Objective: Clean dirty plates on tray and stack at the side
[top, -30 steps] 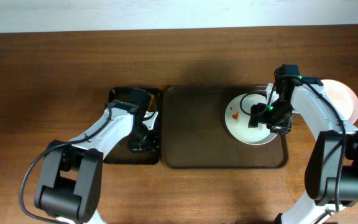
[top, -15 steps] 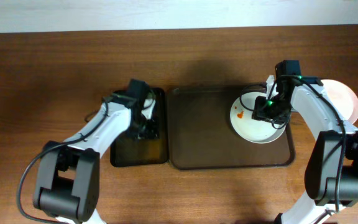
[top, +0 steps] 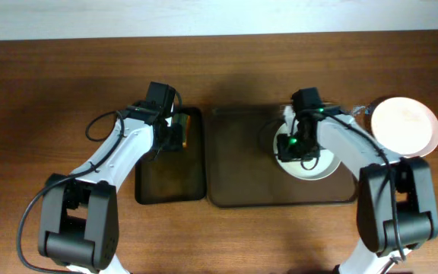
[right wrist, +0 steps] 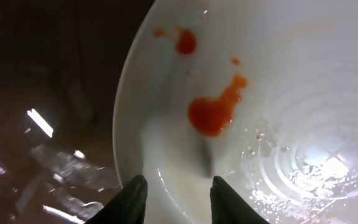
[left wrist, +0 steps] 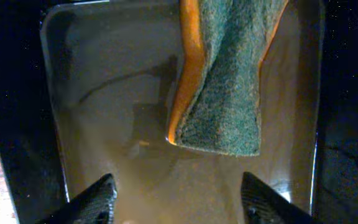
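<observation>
A white plate [top: 314,161] smeared with orange-red [right wrist: 211,115] lies at the right end of the brown tray [top: 242,160]. My right gripper [top: 293,144] [right wrist: 180,199] is down on the plate's left rim. One finger sits at the rim's outer edge and the other on the inner slope, the jaws still part open. A second, plain white plate [top: 404,127] rests on the table to the right of the tray. My left gripper [top: 169,137] [left wrist: 179,202] hangs open over the black tray [top: 166,179]. A green and orange sponge [left wrist: 222,81] lies loose ahead of its fingers.
The black tray [left wrist: 104,93] holds a shallow film of brownish liquid and sits just left of the brown tray. Bare wooden table surrounds both trays, and a pale wall edge runs along the far side.
My left gripper opened and let go of the sponge, moving toward the black tray's far end. My right wrist swung left across the plate and its jaws narrowed onto the rim.
</observation>
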Controlling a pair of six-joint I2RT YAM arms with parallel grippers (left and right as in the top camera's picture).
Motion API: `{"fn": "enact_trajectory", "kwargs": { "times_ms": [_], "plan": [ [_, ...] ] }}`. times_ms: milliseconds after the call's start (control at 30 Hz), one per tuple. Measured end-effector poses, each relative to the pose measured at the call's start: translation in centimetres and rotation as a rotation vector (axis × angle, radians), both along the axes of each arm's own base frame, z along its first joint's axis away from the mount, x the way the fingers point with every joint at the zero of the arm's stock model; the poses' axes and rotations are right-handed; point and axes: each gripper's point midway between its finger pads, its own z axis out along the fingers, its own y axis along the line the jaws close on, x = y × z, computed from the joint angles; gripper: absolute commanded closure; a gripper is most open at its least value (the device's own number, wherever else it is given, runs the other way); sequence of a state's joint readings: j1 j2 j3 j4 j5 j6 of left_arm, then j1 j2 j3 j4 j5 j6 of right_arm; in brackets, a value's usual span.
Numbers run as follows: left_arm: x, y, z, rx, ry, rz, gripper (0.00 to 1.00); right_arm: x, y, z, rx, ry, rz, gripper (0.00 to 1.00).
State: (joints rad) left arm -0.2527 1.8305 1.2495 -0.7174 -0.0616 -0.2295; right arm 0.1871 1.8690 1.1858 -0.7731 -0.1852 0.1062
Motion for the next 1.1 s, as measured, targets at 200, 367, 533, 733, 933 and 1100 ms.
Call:
{"fn": "enact_trajectory", "kwargs": {
  "times_ms": [200,367,533,733,933,1100],
  "plan": [
    [0.0,0.1,0.0,0.003,-0.002,0.001,0.37,-1.7,5.5,0.4,0.073,0.008,0.141,0.50],
    [0.1,0.1,0.0,0.007,-0.005,-0.002,0.36,0.1,3.2,7.2,0.054,0.061,0.061,0.41],
    [0.2,0.1,0.1,0.007,-0.009,-0.005,0.27,1.9,-5.4,11.5,-0.039,0.028,-0.144,0.42],
    [0.8,-0.1,0.2,0.000,-0.035,-0.006,0.28,-4.0,-8.4,3.7,-0.011,0.250,-0.251,0.48],
    [0.8,-0.1,0.2,0.000,-0.034,-0.006,0.27,-6.4,-7.4,0.1,0.034,0.295,-0.254,0.76],
    [0.8,-0.1,0.2,0.000,-0.034,-0.006,0.27,-3.9,-7.9,-0.3,0.021,0.185,-0.251,0.96]
  ]
}}
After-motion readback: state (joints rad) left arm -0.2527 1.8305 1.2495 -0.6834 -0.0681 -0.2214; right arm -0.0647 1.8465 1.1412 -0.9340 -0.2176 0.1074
